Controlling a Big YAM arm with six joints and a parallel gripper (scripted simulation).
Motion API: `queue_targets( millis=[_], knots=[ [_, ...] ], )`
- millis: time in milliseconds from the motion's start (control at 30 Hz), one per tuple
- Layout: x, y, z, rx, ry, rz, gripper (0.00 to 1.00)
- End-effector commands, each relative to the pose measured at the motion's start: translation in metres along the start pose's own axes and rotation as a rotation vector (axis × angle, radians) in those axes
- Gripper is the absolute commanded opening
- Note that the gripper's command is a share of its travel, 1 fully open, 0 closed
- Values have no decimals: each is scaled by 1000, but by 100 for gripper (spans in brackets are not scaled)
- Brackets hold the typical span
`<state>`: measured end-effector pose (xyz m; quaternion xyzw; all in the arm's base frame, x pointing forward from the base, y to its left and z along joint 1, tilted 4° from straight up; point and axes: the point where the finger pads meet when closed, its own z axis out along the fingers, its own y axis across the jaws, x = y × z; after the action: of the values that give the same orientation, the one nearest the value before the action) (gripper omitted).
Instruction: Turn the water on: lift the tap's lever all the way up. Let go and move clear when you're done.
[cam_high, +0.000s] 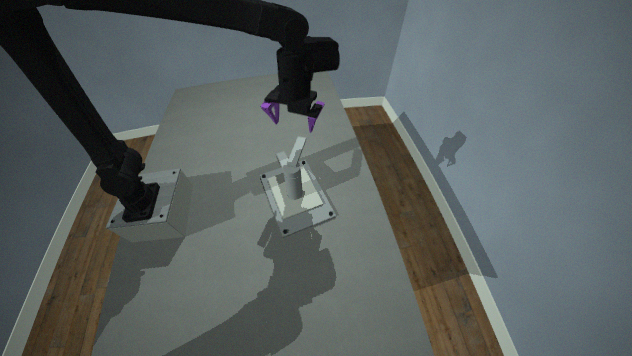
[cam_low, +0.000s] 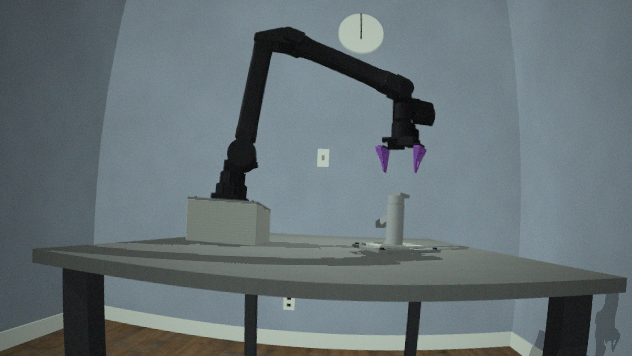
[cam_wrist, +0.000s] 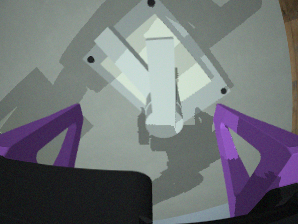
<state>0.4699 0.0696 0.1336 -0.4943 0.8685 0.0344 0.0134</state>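
The tap (cam_high: 293, 184) (cam_low: 395, 220) is a grey upright cylinder on a square base plate (cam_high: 320, 212) (cam_low: 370, 249) (cam_wrist: 133, 23) near the middle of the table. Its lever (cam_high: 299, 147) (cam_low: 404, 195) (cam_wrist: 161, 72) is a pale flat bar at the top of the cylinder, lying low and pointing toward the back of the table. A short spout (cam_high: 282, 159) (cam_low: 381, 222) (cam_wrist: 128, 68) sticks out lower down. My gripper (cam_high: 293, 122) (cam_low: 400, 167) (cam_wrist: 148, 111) has purple fingers pointing down. It is open and empty and hangs a short way straight above the tap's top, touching nothing.
The arm's grey mounting box (cam_high: 165, 200) (cam_low: 225, 220) stands on the table (cam_high: 225, 280) (cam_low: 320, 280) to the left of the tap. The table's right edge runs along a wooden floor strip (cam_high: 400, 200), with the wall beyond it.
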Motion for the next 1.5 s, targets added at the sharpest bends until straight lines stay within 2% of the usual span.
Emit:
queue_targets(
  millis=[0,267,300,700,1467],
  knots=[
    [-27,-22,-12,61,-37,-112,100],
    [-20,-15,-3,35,-22,-111,100],
    [-19,-14,-2,30,-18,-111,0],
    [-11,-6,4,7,-3,-102,0],
    [-15,-10,-1,21,-13,-101,0]
  ],
)
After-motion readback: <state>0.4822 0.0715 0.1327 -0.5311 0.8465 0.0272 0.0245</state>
